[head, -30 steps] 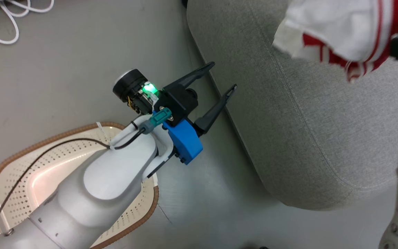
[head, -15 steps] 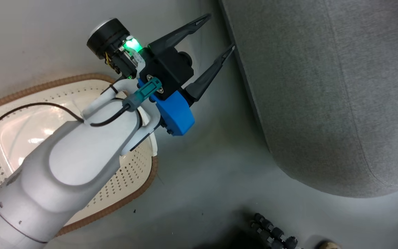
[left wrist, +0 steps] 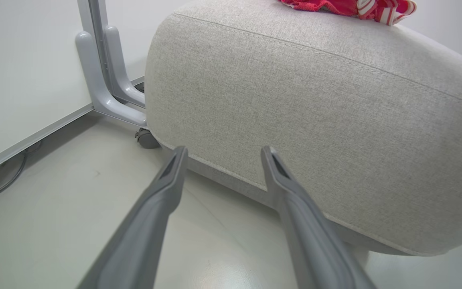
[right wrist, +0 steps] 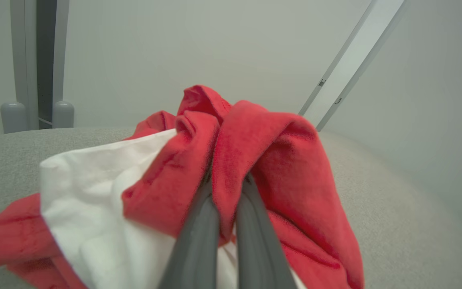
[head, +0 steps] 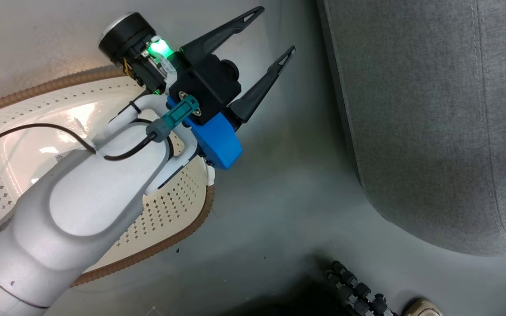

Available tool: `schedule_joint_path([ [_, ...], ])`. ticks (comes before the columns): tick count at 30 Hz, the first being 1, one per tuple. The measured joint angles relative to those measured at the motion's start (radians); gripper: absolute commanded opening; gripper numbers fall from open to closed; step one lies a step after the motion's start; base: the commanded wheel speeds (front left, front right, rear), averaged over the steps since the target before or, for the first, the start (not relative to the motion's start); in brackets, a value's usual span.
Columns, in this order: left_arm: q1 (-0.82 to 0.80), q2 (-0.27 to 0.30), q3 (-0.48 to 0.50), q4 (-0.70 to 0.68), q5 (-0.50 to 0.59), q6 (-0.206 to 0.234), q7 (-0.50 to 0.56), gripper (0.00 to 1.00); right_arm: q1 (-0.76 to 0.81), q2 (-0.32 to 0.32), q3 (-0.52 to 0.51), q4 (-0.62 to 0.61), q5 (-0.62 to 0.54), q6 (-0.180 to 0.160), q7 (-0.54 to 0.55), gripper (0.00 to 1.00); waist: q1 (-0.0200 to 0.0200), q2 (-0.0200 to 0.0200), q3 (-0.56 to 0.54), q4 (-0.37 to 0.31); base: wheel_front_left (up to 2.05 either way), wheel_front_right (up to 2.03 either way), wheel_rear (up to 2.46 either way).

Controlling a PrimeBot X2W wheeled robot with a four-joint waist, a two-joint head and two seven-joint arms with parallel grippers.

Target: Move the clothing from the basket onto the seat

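Between basket [head: 166,244] and seat [head: 433,131], our left gripper [head: 276,28] angles forward over the floor [head: 279,197], fingers [head: 257,90] spread wide, empty; atop the seat, our right gripper [right wrist: 229,178] pinches the clothing [right wrist: 279,160] bunched there.

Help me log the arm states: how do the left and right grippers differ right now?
The left gripper is open and empty; the right gripper is shut on a fold of the red clothing. The left gripper hangs over the floor between basket and seat, aimed at the seat's side; the right gripper is at the seat's top, where the clothing lies. Both have two long dark fingers.
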Motion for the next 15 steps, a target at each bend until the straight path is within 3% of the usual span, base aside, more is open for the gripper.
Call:
schedule_joint_path([
  [2, 0.000, 0.003, 0.001, 0.001, 0.000, 0.003, -0.004, 1.00, 0.006, 0.009, -0.001, 0.008, -0.004, 0.000, 0.000, 0.00, 0.0000, 0.0000, -0.007, -0.001, 0.00, 0.00, 0.00],
  [3, 0.000, 0.003, 0.001, 0.001, -0.001, 0.005, -0.007, 1.00, 0.007, 0.014, -0.003, 0.006, -0.003, 0.000, 0.000, 0.38, 0.0000, 0.0000, -0.013, -0.001, 0.00, 0.00, 0.00],
  [4, 0.000, 0.002, 0.001, 0.001, -0.002, 0.007, -0.009, 1.00, 0.011, 0.017, -0.003, 0.005, -0.001, 0.000, 0.000, 1.00, 0.0000, 0.0000, -0.019, -0.002, 0.00, 0.00, 0.00],
  [15, 0.073, -0.050, 0.002, 0.081, -0.054, 0.020, -0.118, 1.00, 0.254, 0.049, 0.036, -0.180, -0.019, 0.000, 0.000, 1.00, -0.0001, 0.0000, -0.174, 0.007, 0.00, 0.00, 0.00],
])
